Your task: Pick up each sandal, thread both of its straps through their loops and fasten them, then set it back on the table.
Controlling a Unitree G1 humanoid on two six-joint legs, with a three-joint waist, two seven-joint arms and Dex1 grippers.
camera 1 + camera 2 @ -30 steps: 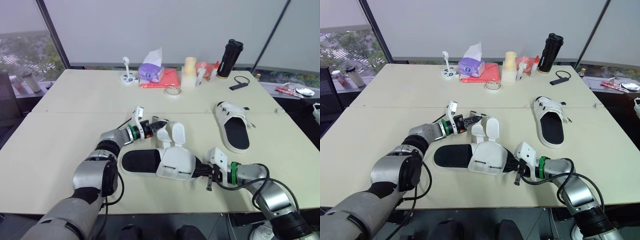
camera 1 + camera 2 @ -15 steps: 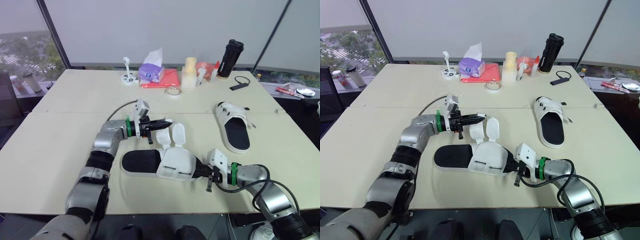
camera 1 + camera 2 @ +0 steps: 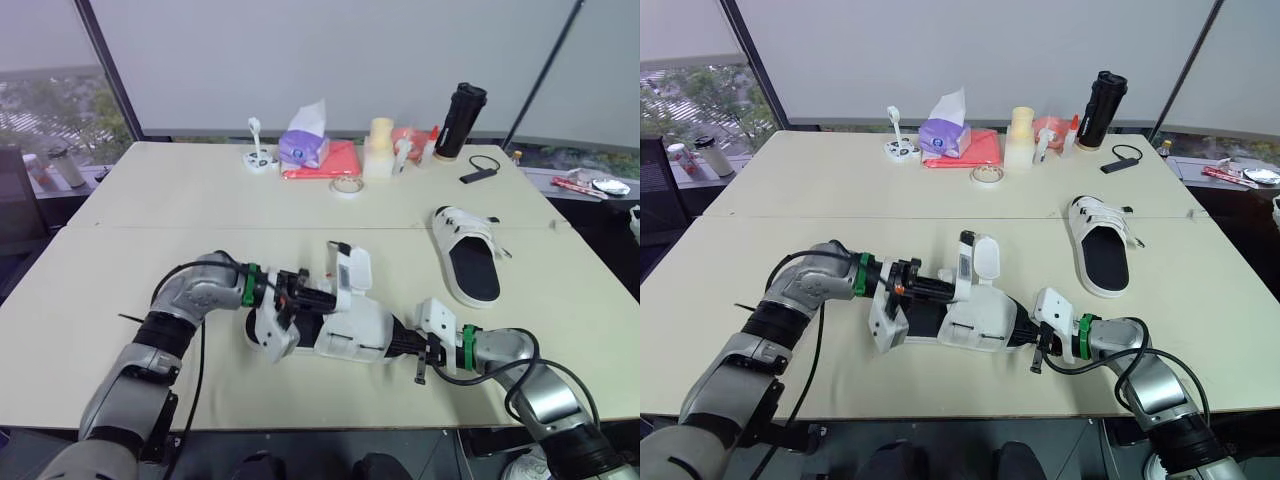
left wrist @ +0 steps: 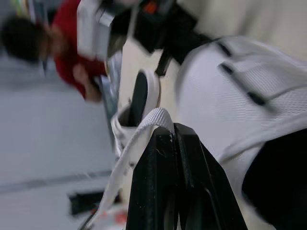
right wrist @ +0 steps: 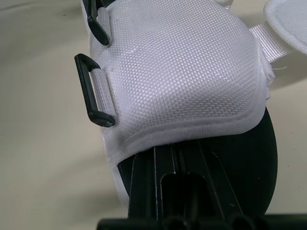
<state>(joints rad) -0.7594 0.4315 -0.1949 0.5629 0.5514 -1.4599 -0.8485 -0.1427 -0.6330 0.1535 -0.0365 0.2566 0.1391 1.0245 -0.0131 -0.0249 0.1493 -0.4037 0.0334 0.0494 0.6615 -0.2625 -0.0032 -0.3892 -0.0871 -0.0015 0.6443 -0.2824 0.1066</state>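
The near sandal [image 3: 352, 322], white upper and black footbed, lies in front of me. My left gripper [image 3: 322, 294] reaches in from the heel side and is shut on one white strap [image 4: 144, 132], which stands on edge. The other strap [image 3: 356, 270] sticks up beside it, loose. My right gripper [image 3: 399, 343] is shut, its fingers tucked under the upper at the sandal's toe opening, low over the table. In the right wrist view, two black loops [image 5: 94, 92] show on the side of the white upper [image 5: 182, 81], with no strap through them. The second sandal [image 3: 467, 252] lies flat on the table to the right.
Along the table's far edge stand a tissue pack [image 3: 302, 146] on a red cloth [image 3: 335, 158], a tape roll [image 3: 347, 186], a cream container [image 3: 378, 146], a black bottle [image 3: 460, 118] and a small black device [image 3: 476, 172]. The near table edge [image 3: 330, 425] runs close below the grippers.
My left arm swung across from the straps' tips to the sandal's heel side and closed on one strap, turning it on edge. The right gripper kept its place.
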